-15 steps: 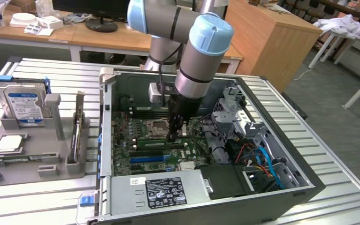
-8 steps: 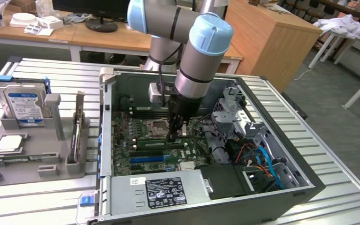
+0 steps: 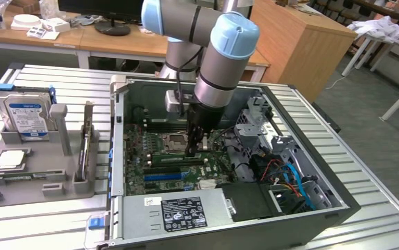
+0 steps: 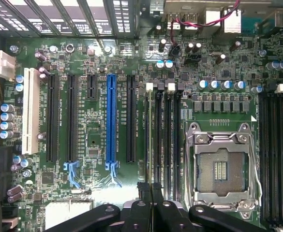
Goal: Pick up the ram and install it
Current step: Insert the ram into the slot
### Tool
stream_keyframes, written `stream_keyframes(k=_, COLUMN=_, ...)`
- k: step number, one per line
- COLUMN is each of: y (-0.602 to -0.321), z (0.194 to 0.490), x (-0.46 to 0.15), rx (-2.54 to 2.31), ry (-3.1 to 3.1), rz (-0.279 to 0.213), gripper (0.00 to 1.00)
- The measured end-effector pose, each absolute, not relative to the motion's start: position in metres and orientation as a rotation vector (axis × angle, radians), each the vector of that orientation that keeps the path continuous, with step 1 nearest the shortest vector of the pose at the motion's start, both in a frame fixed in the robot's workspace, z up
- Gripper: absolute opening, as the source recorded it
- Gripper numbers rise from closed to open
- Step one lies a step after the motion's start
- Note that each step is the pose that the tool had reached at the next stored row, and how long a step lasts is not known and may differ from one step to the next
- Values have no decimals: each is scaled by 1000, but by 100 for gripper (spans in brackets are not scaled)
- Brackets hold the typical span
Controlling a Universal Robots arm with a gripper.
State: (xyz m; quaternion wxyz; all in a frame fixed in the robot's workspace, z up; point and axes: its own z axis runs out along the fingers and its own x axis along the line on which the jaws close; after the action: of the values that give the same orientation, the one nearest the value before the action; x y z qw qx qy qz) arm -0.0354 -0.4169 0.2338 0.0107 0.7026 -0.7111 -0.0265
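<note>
My gripper (image 3: 197, 148) reaches down inside the open PC case (image 3: 119, 156), just over the motherboard's memory slots (image 3: 175, 162) beside the CPU socket (image 3: 177, 139). In the wrist view its fingers (image 4: 145, 193) are pressed together, shut, with the thin edge of the ram stick between them. They line up with the memory slot (image 4: 150, 140) farthest from the empty socket (image 4: 221, 169). A pale thin edge runs along that slot; I cannot tell whether the stick is fully seated in it. In the exterior view a thin board stands on edge in the grey holder (image 3: 39, 185).
The holder on the exterior view's left also carries a hard drive (image 3: 24, 115) and a square CPU chip (image 3: 10, 159). Inside the case are expansion slots (image 4: 112, 121), a drive cage (image 3: 258, 122), loose cables (image 3: 290, 177) and the power supply (image 3: 182, 211). The case walls close in around the gripper.
</note>
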Motion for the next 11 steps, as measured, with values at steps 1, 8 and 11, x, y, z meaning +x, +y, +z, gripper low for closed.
stream_keyframes(k=1, y=-417, z=234, x=-35, rx=2192, ry=-2219, rz=-83, gripper=11)
stream_keyframes(k=8, y=-417, z=234, x=-34, rx=2186, ry=-2212, rz=-96, gripper=11)
stream_keyframes(k=11, y=-417, z=234, x=-34, rx=2185, ry=-2212, rz=-96, gripper=11)
